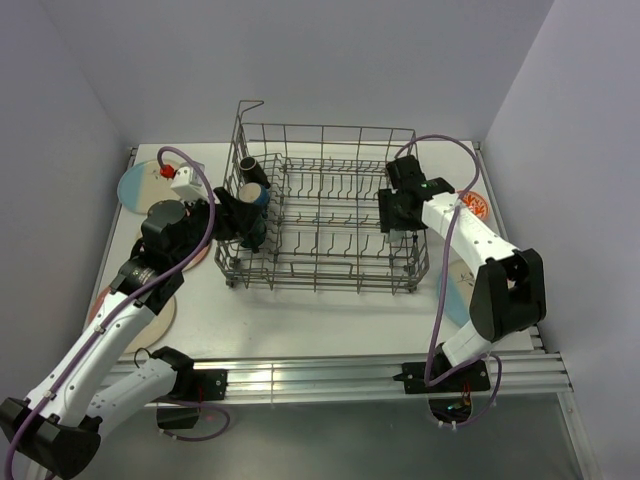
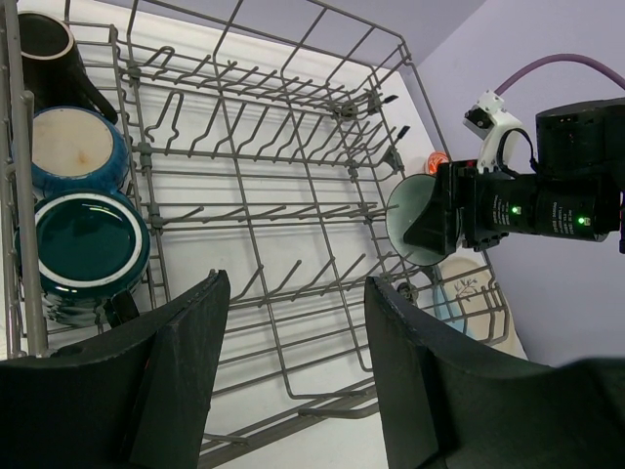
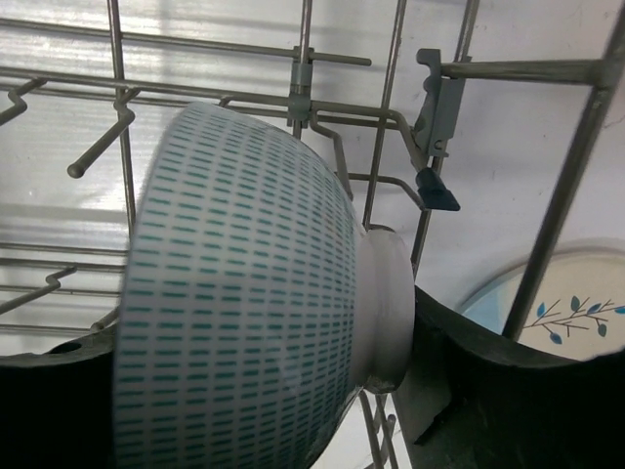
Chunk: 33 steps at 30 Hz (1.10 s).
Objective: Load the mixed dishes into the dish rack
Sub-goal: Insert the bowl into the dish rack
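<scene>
One bowl at hand: the pale green bowl (image 3: 254,283) lies on its side between the jaws of your right gripper (image 1: 398,214), which are opening, the foot ring against one finger.
Where it is: at the right end of the dish rack (image 1: 325,127), over the tines. Whether it touches a wire cannot be told.
Bowl's look: pale outside with rows of short teal dashes, a plain foot and a smooth green inside.
Step, as judged: seating this bowl between tines.
Doing it well: keep the bowl on edge, drop the rim into a gap between two tine rows, and let it lean on a tine before you widen the jaws further. Then draw straight back, clear of the side wires.
Left gripper (image 2: 295,283): jaws wide with nothing between them, hovering at the rack's left end. Hold it off the mugs.
Already racked: a black mug (image 2: 44,54) and two teal-blue mugs (image 2: 73,147) (image 2: 88,244) in the left column.
Beyond the wall: a twig-motif plate (image 3: 566,313) lies on the table just outside the rack.
</scene>
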Available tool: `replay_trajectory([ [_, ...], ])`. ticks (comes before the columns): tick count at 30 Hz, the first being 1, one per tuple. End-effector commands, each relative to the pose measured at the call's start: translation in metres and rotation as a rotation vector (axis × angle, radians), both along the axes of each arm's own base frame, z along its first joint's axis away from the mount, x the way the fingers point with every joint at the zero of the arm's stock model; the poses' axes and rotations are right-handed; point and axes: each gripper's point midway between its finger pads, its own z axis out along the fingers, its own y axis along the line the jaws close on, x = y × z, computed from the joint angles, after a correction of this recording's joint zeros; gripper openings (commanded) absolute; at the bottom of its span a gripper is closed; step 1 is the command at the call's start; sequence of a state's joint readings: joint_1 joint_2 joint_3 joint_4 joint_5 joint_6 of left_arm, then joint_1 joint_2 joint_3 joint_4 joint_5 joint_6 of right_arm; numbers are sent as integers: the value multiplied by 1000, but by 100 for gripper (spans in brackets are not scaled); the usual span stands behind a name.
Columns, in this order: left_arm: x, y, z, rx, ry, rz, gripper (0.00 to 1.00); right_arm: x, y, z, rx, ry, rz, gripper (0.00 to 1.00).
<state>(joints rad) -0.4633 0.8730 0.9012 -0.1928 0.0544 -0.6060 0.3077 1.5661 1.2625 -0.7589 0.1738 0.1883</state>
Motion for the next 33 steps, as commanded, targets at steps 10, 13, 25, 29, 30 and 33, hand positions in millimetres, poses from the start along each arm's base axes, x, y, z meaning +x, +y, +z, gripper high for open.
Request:
replay_trajectory([
  [10, 3, 2, 8, -12, -34, 17, 64, -2, 8, 4, -30, -9, 54, 100],
  [13, 2, 2, 9, -14, -35, 17, 63, -2, 9, 7, -32, -19, 61, 100],
  [25, 1, 1, 15, -21, -45, 7, 63, 11, 9, 68, -62, -197, 165, 100],
  [29, 1, -1, 22, -24, -61, -3, 64, 23, 8, 116, -108, -320, 309, 100],
  [30, 0, -1, 26, -28, -69, -6, 65, 24, 5, 124, -138, -334, 370, 100],
  [33, -1, -4, 32, -53, -88, -20, 75, 20, 2, 138, 6, -328, 490, 100],
])
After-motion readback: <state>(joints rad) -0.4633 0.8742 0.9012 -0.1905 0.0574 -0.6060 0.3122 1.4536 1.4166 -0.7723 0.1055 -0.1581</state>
